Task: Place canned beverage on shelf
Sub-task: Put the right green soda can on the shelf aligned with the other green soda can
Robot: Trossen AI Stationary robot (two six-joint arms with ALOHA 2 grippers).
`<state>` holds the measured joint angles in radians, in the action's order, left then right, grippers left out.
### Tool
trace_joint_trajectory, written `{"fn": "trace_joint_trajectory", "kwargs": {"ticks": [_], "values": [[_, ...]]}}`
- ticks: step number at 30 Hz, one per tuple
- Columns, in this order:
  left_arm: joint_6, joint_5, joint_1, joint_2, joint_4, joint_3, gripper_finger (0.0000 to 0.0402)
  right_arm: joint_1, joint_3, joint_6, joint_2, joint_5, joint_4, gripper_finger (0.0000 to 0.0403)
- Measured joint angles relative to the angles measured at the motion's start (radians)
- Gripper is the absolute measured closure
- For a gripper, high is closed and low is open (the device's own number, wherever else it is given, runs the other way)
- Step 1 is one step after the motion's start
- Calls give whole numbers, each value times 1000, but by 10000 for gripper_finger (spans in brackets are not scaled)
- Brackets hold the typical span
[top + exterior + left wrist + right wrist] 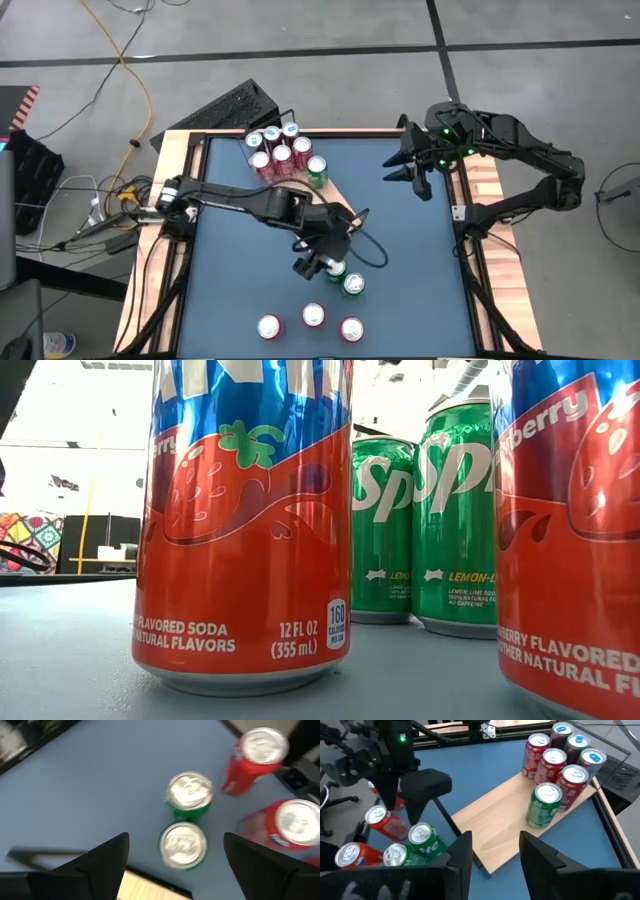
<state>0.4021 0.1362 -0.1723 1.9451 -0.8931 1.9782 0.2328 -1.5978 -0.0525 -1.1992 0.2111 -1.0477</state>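
The light-wood shelf [300, 190] lies flat on the blue table, with several red cans and one green can [317, 172] standing at its far end; it also shows in the right wrist view [505, 825]. My left gripper [322, 264] is open above two upright green cans [353, 285] near the shelf's near end. In the left wrist view [175, 865] its fingers stand on either side of the nearer green can [183, 845] without touching it. My right gripper [410, 170] is open and empty, raised at the far right.
Three red cans [313, 316] stand in a row near the table's near edge, close to the green ones; two show large in the low view [240, 530]. A black box [235, 105] lies beyond the far left corner. Bare blue table [420, 260] lies right of the cans.
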Motion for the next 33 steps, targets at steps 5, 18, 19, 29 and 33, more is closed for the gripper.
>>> {"fn": "trace_joint_trajectory", "kwargs": {"ticks": [5, 18, 19, 29, 33], "values": [[124, 102, -5, 54, -20, 42, 93, -11, 0, 30, 4, 0, -1, 258], [162, 82, -50, 156, 133, 41, 93, 3, 0, 179, 74, -16, -103, 258], [148, 54, -54, 170, 144, 40, 93, 6, 0, 184, 83, -24, -117, 258], [-194, -153, -102, 232, 274, 40, 93, 18, 0, 153, 194, -49, -161, 258], [-368, -223, -124, 232, 256, 56, 93, 22, 0, 147, 225, -58, -191, 258]]}}
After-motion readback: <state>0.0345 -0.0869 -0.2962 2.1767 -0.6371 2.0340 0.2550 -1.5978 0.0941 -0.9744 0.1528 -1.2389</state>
